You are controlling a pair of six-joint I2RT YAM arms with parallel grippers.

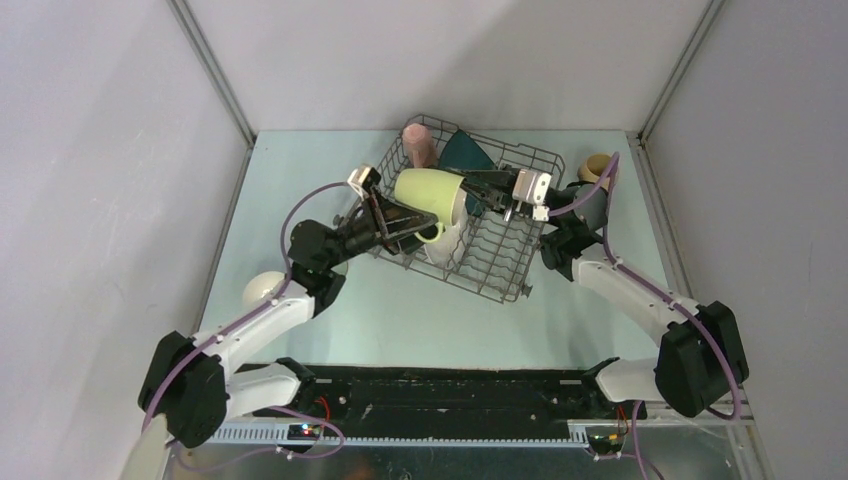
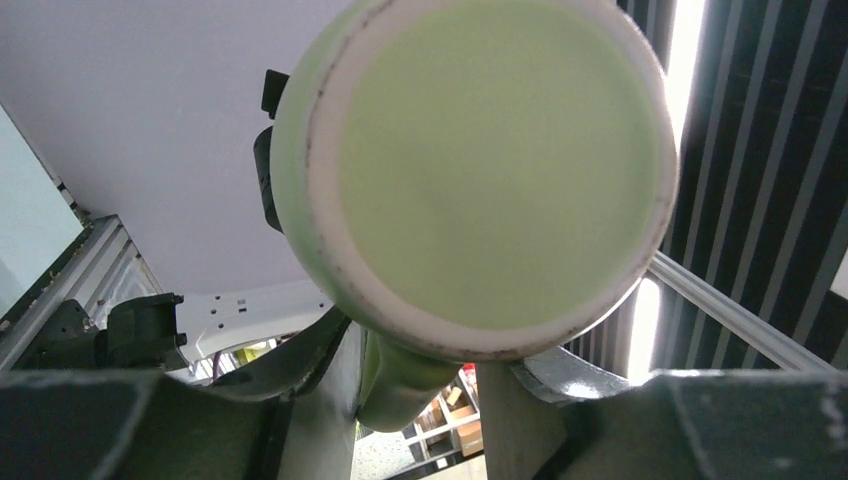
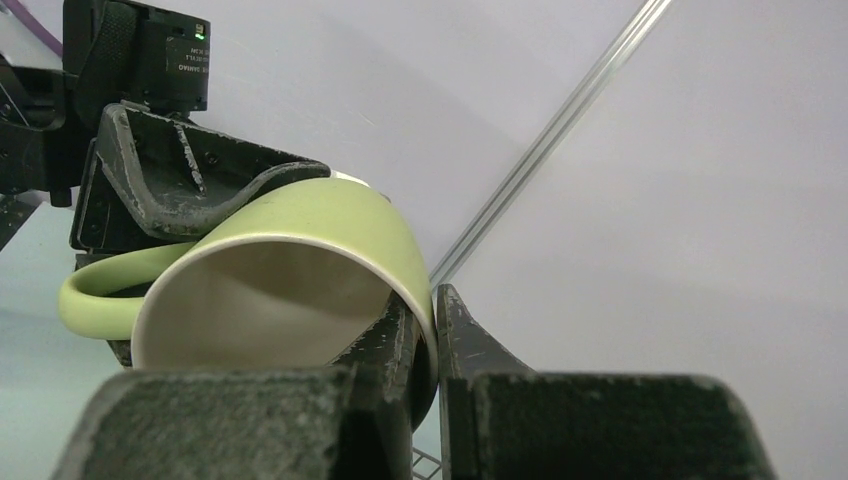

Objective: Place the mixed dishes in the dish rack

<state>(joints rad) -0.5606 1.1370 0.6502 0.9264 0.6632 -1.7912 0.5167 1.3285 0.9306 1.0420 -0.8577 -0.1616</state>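
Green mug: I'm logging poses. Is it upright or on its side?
The mug lies on its side: base toward the left gripper, open mouth toward the right gripper.

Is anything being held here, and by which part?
The light-green mug, by both grippers. The right gripper pinches the rim wall, jaws inside and outside. The left gripper appears to clamp the handle near the base.

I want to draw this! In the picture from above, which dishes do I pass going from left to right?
white bowl → light-green mug → tan mug
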